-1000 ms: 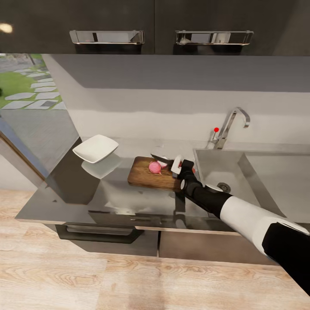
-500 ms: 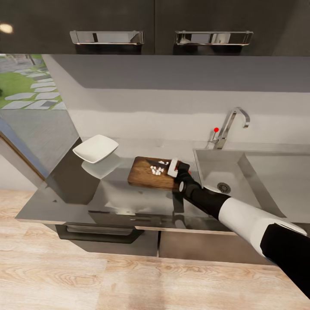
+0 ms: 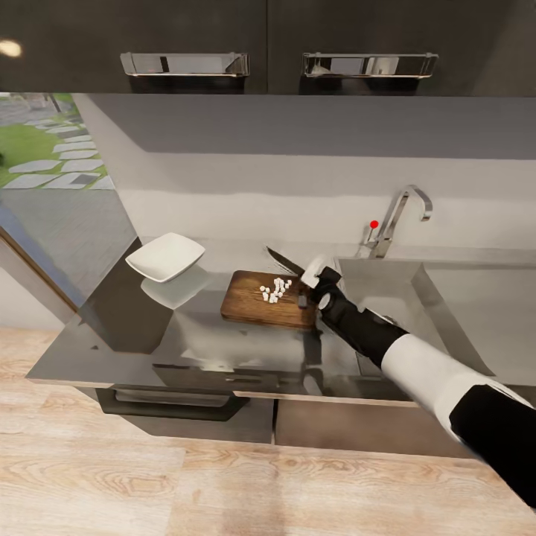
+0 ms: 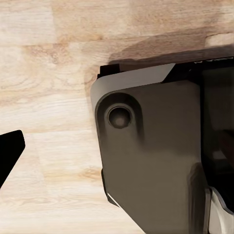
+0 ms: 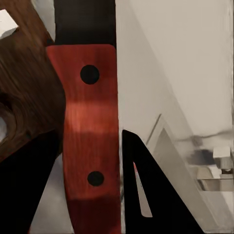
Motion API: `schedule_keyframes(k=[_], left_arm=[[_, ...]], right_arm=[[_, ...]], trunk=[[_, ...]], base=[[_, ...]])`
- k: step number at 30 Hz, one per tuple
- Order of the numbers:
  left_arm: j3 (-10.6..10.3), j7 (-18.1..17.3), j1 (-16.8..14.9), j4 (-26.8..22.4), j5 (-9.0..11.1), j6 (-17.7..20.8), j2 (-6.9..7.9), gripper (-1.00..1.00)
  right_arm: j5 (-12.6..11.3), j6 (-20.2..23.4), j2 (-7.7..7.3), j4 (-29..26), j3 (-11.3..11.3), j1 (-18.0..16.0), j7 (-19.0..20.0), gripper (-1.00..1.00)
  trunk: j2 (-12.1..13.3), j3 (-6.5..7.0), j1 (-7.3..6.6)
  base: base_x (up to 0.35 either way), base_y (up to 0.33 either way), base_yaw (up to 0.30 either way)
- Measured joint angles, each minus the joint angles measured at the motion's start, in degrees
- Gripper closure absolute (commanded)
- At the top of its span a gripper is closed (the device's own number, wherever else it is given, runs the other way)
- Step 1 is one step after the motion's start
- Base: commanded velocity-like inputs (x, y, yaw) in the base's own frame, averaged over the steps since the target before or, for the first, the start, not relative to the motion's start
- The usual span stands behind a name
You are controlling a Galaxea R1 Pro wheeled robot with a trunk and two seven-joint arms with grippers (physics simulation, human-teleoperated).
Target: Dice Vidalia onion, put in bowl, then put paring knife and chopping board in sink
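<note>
Clamped on the red handle of the paring knife (image 5: 90,131), the right gripper (image 3: 316,279) hovers at the board's 3 o'clock end, with the dark blade (image 3: 281,260) angled up toward 10 o'clock and lifted clear of the wood. In the wrist view, dark fingers (image 5: 146,195) on either side of the handle; two black rivets plain on the red.

Just beyond the blade, on the chopping board (image 3: 249,305): a scatter of small white cubes — the Vidalia onion (image 3: 275,289), now diced, gathered near the board's 1 o'clock corner. No pinkish lump left to see.

Further out at 9 o'clock from the board, well apart from it: the white bowl (image 3: 165,257), apparently nothing in it, resting on the glossy countertop (image 3: 112,335). At 3 o'clock from the board, behind the arm, the grey sink (image 3: 439,298) with its chrome tap (image 3: 398,216) and red knob.

Left gripper: cannot tell wide or narrow — the left wrist view gives pale wood floor (image 4: 48,73) and a dark grey part of the robot's body (image 4: 151,161).

By these pictures, roughly half done: onion fetched and diced. Left to do: dice into the bowl, then knife and board into the sink.
</note>
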Motion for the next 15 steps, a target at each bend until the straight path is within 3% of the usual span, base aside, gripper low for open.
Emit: schedule_keyframes(k=[7,11,15], left_arm=[[0.0,0.0,0.0,0.0,0.01,0.0,-0.04,-1.0],[0.0,0.0,0.0,-0.01,0.0,0.0,-0.05,-1.0],[0.0,0.0,0.0,-0.01,0.01,0.0,-0.05,-1.0]], right_arm=[[-1.37,-2.12,-0.94,0.46,-13.71,-0.01,2.03,1.0],[-4.55,-2.86,-4.16,0.66,-21.06,-0.02,7.64,1.0],[-10.39,-2.74,-8.38,1.97,-23.62,-0.01,12.21,1.0]], trunk=[[0.0,0.0,0.0],[0.0,0.0,0.0],[0.01,0.0,0.0]], base=[[0.0,0.0,0.0],[0.0,0.0,0.0],[0.0,0.0,0.0]])
